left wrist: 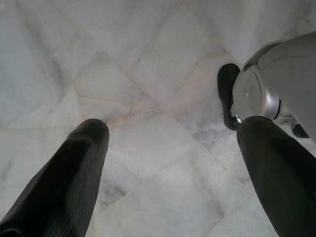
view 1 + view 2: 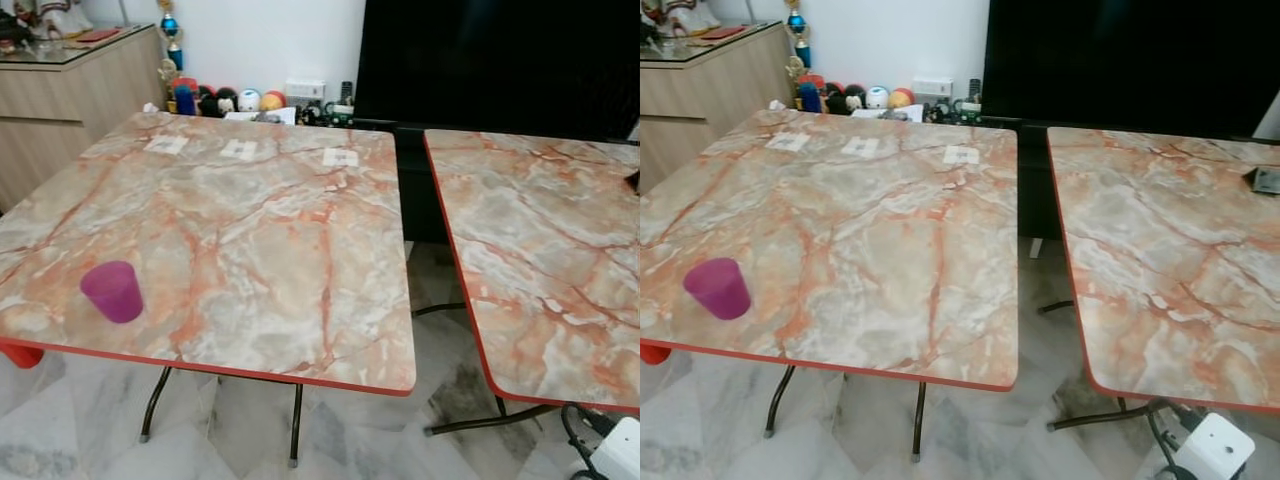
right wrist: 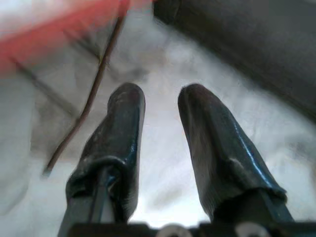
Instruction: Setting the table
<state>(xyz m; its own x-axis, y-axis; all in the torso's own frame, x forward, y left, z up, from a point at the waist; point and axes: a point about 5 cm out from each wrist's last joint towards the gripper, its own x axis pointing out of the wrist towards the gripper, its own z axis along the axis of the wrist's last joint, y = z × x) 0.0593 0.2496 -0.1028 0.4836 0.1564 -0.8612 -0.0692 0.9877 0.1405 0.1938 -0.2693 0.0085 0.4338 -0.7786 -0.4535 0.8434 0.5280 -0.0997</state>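
A purple plastic cup (image 2: 112, 290) stands upright near the front left corner of the left marble-patterned table (image 2: 250, 220). Three small white paper labels (image 2: 240, 149) lie in a row along that table's far side. A second table (image 2: 540, 250) of the same pattern stands to the right, across a narrow gap. My left gripper (image 1: 173, 131) hangs over the pale floor tiles, open wide and holding nothing. My right gripper (image 3: 161, 94) also points at the floor beside a red table edge, its fingers a narrow gap apart with nothing between them.
A wooden sideboard (image 2: 70, 95) stands at the back left. Toys and balls (image 2: 230, 100) line the wall behind the left table. A large black screen (image 2: 500, 60) fills the back right. The white box with cables (image 2: 1212, 450) at the lower right is part of my right arm. A small dark object (image 2: 1266, 180) rests on the right table.
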